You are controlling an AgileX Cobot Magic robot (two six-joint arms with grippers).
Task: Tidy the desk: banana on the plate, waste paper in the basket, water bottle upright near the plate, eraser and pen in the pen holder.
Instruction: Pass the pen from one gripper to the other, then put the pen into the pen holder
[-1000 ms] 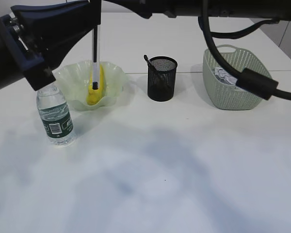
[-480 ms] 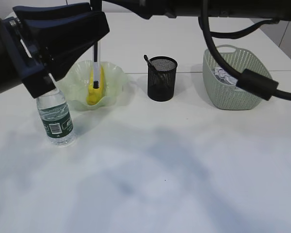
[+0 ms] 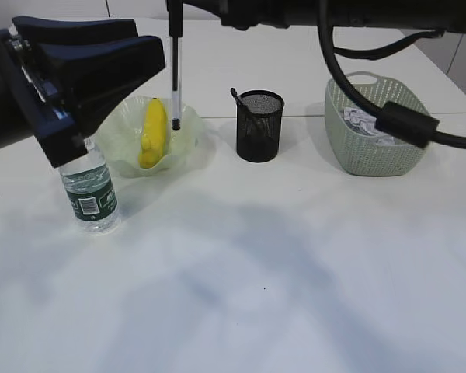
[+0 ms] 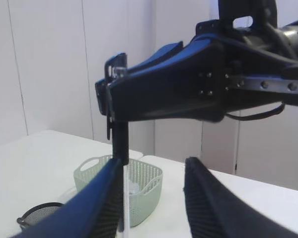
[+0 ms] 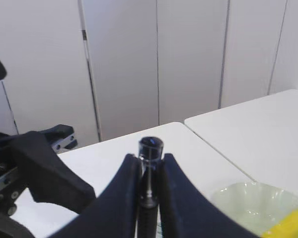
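Right gripper (image 5: 148, 198) clenched on pen (image 3: 175, 85) over plate (image 3: 188, 140), beside banana (image 3: 152, 132); left gripper (image 4: 154, 208) released.

Bottle (image 3: 90, 194): cap hidden behind the left gripper (image 3: 113, 66).
Waste paper (image 3: 363, 120): mostly hidden by basket (image 3: 373, 148) wall.
Pen holder (image 3: 259, 126): contents unclear through mesh; eraser undetectable.

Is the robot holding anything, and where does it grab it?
The right gripper pinches the pen near its top end. The left gripper holds nothing.
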